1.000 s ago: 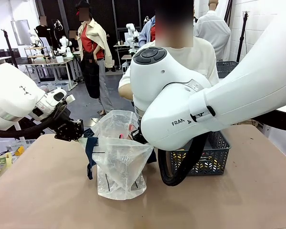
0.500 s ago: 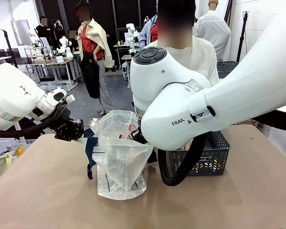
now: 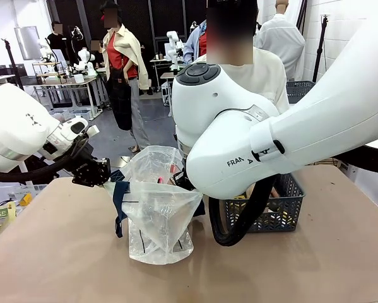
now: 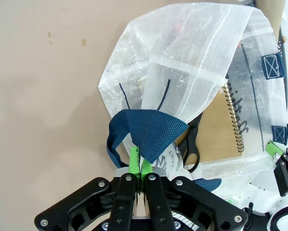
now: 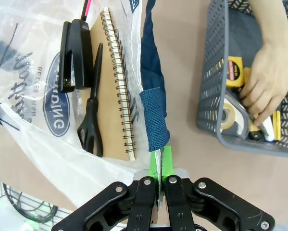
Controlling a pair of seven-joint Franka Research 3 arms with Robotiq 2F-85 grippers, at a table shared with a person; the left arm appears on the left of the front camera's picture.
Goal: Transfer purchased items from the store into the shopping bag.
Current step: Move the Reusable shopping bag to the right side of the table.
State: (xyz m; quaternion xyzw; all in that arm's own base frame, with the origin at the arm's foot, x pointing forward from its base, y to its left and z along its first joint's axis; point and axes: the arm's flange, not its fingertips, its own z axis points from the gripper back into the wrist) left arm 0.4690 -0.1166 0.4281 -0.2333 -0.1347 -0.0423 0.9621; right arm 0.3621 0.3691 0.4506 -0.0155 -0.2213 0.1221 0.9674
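While both claws pinch its navy handles, the bag (image 3: 154, 214) stands open at the lower centre of the front view, on the table (image 3: 62, 252). The left gripper (image 4: 140, 166), at the bottom of the left wrist view, is fully closed on one handle (image 4: 151, 132). The right gripper (image 5: 159, 163), at the bottom of the right wrist view, is clamped tight on the other handle (image 5: 153, 120).

Each grip looks to be on only a thin fold of mesh. If either fold slides out of the pads, I judge the mouth would sag shut and the next item would land on the table. The film is thin, so the scissors (image 5: 90, 115) could pierce it if the bag is tugged. The bulky right arm also crowds the bag's mouth, which could hamper a drop.

Inside the bag lie a spiral notebook (image 5: 116, 96), the scissors on it, and a black stapler (image 5: 72, 55) at the upper left; a pink sliver beside the stapler is too small to name. At the upper right, the grey basket (image 5: 211, 86) holds a yellow tape measure (image 5: 233, 72) and a tape roll (image 5: 228, 118), with a person's hand (image 5: 266, 77) reaching in among them.
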